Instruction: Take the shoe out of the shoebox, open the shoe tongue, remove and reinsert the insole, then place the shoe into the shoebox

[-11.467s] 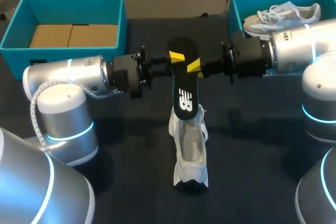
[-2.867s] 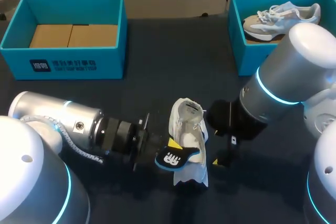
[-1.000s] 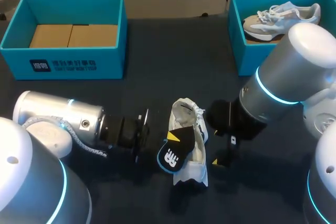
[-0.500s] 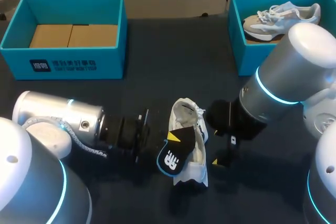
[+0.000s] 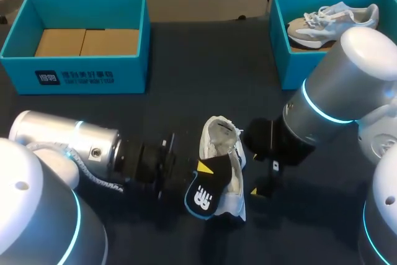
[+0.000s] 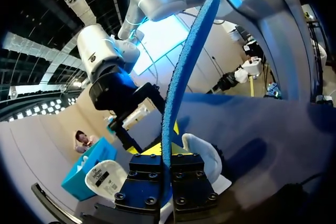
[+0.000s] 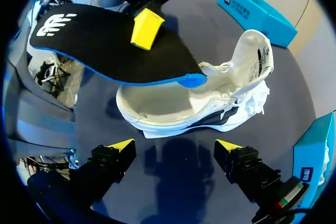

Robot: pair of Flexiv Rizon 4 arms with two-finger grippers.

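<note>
Dark counter (image 5: 186, 100), two teal shoeboxes at far edge. Left shoebox (image 5: 93, 77) holds only a brown cardboard liner (image 5: 87, 41); right shoebox (image 5: 291, 66) holds a second shoe (image 5: 335, 20), grey/white. Task's white shoe (image 5: 224, 172) is out of both boxes, standing on its sole approx. mid-counter, well apart from either box, tongue (image 7: 258, 59) pulled up and opening exposed. Insole (image 5: 205, 187), black top w/ white logo, blue underside, is outside the shoe: L jaws are clamped on it at mid-length, one yellow tip pressed on the black top face per R wrist view. L wrist view shows the insole (image 6: 184, 77) edge-on, rising straight out from between the closed tips. Insole sits tilted over the shoe's left side; logo end overhangs the shoe wall, blue toe end (image 7: 190, 81) hangs at the opening near the laces; contact w/ shoe cannot be confirmed. L arm (image 5: 74, 147) lies low, coming in from the left. R arm (image 5: 335, 97) stands just right of the shoe; R jaws are apart, nothing between them, held above the counter w/ the shoe just ahead of the tips.
</note>
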